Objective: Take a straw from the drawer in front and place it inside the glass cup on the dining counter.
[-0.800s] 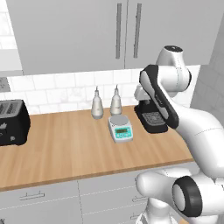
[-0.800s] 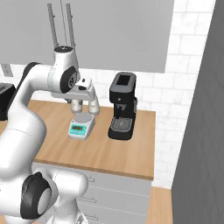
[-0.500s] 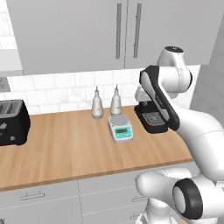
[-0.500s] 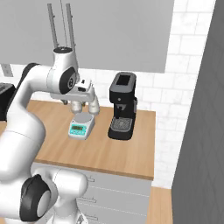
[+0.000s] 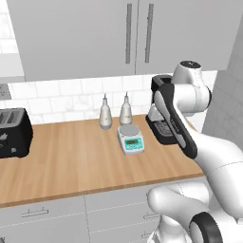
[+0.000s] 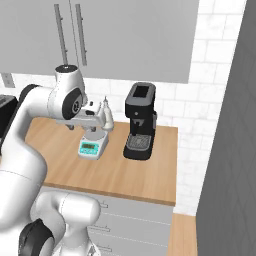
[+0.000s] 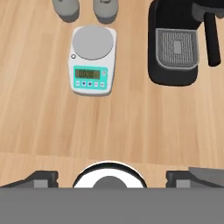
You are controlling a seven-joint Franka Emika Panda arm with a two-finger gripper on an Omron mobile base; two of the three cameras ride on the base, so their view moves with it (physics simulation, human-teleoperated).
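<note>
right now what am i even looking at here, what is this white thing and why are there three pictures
The white thing is a robot arm on a base that can drive, in a rendered kitchen. Two pictures come from cameras on that base, behind the arm to its left and right, so they show the same wooden worktop from two sides. The third comes from a camera on the hand, looking straight down.

On the worktop stand a small kitchen scale, two grey bottles behind it, a black coffee machine and a black toaster. Grey drawers sit under the worktop, cupboards above.

The hand hangs above the worktop, near the scale. Its jaws sit at the bottom edge of the hand picture, too cropped to judge. Nothing appears to be held.
</note>
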